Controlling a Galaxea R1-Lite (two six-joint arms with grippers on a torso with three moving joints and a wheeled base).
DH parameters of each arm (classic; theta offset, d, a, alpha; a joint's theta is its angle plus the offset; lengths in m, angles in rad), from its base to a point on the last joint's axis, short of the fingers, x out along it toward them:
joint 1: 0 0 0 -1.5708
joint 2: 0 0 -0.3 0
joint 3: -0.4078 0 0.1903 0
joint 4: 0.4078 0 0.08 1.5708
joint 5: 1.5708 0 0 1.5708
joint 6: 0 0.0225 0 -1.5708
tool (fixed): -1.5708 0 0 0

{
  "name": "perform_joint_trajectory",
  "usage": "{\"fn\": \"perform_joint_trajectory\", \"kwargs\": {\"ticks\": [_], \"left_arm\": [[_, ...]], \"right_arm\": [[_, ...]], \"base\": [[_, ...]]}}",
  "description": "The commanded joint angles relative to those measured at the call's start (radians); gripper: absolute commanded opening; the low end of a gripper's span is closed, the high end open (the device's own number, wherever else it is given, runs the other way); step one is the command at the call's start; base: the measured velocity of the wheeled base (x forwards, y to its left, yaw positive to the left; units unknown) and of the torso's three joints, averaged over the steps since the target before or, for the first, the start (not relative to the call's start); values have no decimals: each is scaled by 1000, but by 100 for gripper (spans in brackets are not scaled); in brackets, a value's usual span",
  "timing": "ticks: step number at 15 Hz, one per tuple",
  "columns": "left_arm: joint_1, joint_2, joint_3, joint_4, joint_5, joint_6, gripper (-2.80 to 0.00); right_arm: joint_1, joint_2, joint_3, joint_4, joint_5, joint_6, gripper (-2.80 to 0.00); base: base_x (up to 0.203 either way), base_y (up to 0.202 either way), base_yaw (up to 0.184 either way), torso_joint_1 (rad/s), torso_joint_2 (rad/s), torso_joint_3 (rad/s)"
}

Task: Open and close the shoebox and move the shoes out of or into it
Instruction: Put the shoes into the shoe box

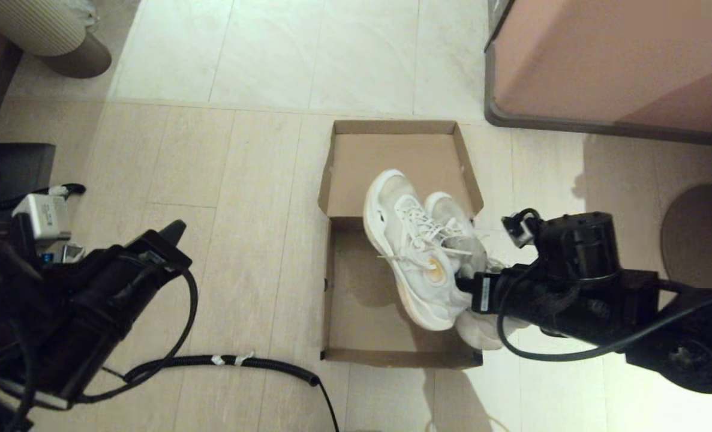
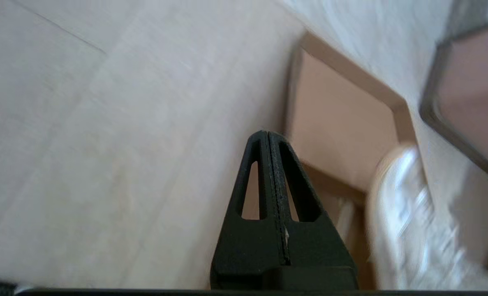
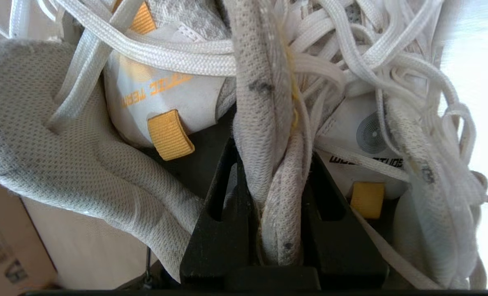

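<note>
The brown cardboard shoebox (image 1: 356, 312) lies open on the floor, its hinged lid (image 1: 391, 159) flipped flat on the far side. The pair of white lace-up shoes (image 1: 412, 252) hangs tilted over the box's right half, toes toward the lid. My right gripper (image 1: 460, 281) reaches in from the right and is shut on them. The right wrist view shows my right gripper (image 3: 273, 153) pinching the mesh collars of both shoes (image 3: 165, 94) together. My left gripper (image 1: 176, 227) stays shut and empty over the floor left of the box. In its wrist view, my left gripper (image 2: 266, 135) faces the lid (image 2: 342, 123) and a blurred shoe (image 2: 400, 213).
A big pinkish-brown cabinet (image 1: 619, 60) stands at the far right. A round brown base (image 1: 700, 234) sits right of my right arm. A black corrugated cable (image 1: 242, 361) lies on the floor near the box's front left. A ribbed beige object (image 1: 44, 24) is far left.
</note>
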Motion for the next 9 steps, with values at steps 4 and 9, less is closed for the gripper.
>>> {"fn": "perform_joint_trajectory", "kwargs": {"ticks": [4, 9], "left_arm": [[48, 33, -37, -6, -10, -2, -280], [69, 26, 0, -8, -19, -9, -280]], "right_arm": [[73, 241, -46, -124, -21, 0, -280], [75, 392, -112, -220, -53, -9, -280]], "base": [[0, 0, 0, 0, 0, 0], [0, 0, 0, 0, 0, 0]]}}
